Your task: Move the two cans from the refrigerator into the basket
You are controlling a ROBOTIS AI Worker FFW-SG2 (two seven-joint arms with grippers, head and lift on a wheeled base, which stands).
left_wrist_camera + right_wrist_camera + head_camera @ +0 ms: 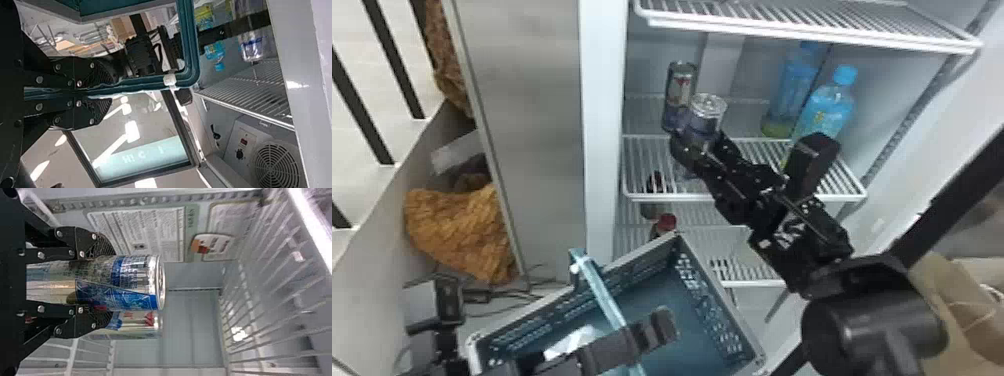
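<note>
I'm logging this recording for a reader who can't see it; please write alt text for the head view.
The robot's right gripper has its jaws around an upright can inside a refrigerator; a second can stands behind it, with two blue-capped bottles farther right. Below, the left gripper holds the handle of a basket.

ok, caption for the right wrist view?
Right jaws shut on a blue-and-silver can in the refrigerator, a second can close by.

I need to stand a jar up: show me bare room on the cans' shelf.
Bare shelf lies between the held can and the blue-capped bottles. The left side is crowded: a second can stands behind, the right gripper in front.
</note>
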